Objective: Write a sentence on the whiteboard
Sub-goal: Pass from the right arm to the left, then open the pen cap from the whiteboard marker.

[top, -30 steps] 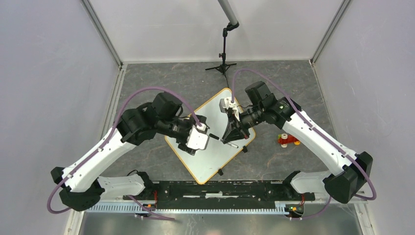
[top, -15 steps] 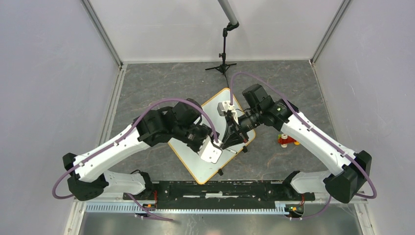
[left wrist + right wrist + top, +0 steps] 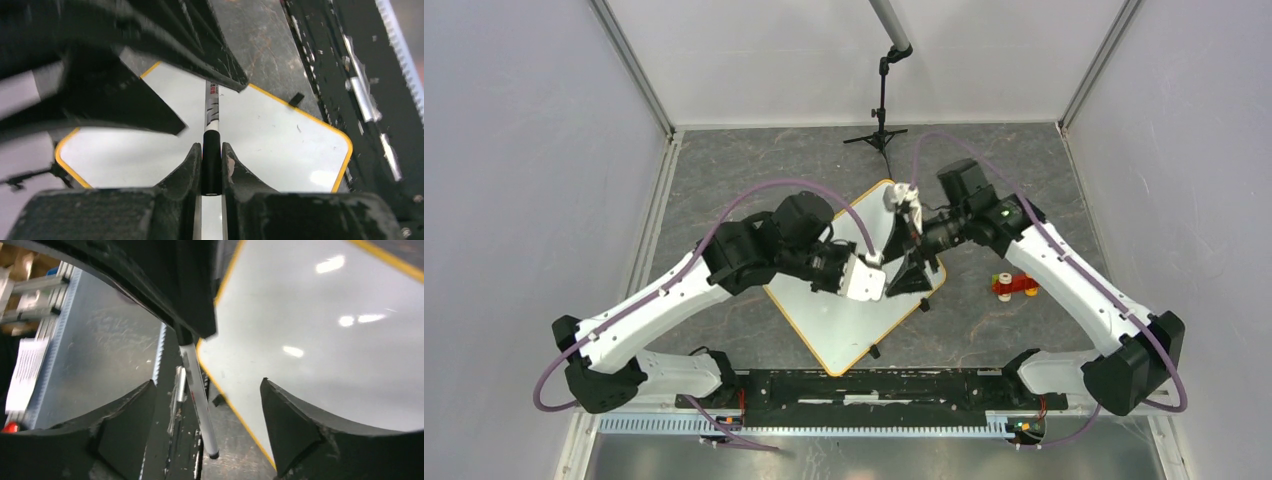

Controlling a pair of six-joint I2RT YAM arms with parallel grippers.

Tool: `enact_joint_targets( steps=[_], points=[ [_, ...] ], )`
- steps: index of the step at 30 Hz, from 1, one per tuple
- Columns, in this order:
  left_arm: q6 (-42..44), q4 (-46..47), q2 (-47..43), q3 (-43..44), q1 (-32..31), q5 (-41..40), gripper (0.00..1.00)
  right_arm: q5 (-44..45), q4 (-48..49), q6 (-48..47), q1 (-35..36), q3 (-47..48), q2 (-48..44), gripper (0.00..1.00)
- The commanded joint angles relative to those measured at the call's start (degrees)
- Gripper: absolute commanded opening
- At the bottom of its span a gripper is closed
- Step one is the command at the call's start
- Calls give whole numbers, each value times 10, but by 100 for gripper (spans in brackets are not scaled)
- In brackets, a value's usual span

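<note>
The whiteboard (image 3: 834,322) lies diamond-wise on the grey table, white with an orange rim. The sentence is out of view; the bare board (image 3: 280,145) shows plain white. A white marker (image 3: 212,107) with a black end hangs over the board. My left gripper (image 3: 211,147) is shut on that black end. My right gripper (image 3: 206,381) faces it with jaws wide open; the marker (image 3: 197,390) passes between its fingers without touching them. In the top view the left gripper (image 3: 876,278) and the right gripper (image 3: 914,268) meet nose to nose above the board's right half.
A small red-and-orange toy (image 3: 1012,286) sits on the table right of the board. A black tripod stand (image 3: 882,130) rises at the back. The black rail (image 3: 864,385) with the arm bases runs along the near edge. Grey walls close in both sides.
My left arm swung right to meet the right gripper and closed on the marker's black end. The right gripper, shut on the marker before, opened and let it go.
</note>
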Motion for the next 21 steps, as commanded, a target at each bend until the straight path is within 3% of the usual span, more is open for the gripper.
enact_joint_targets(
  steps=[1,4,7,12,17,21],
  points=[
    [-196,69,-18,11,81,51,2,-27,99,80,-96,8,-46,86],
    [-306,100,-28,10,143,88,2,-39,231,167,-151,-48,-100,94],
    [-408,131,-42,9,191,119,2,-64,300,218,-175,-60,-118,97],
    [-583,220,-68,-19,267,236,2,-78,518,439,-192,-102,-103,98],
    [-677,312,-104,-80,294,288,2,-46,745,628,-191,-172,-110,97],
    [-674,297,-88,-62,299,307,2,-41,796,674,-168,-185,-101,92]
  ],
)
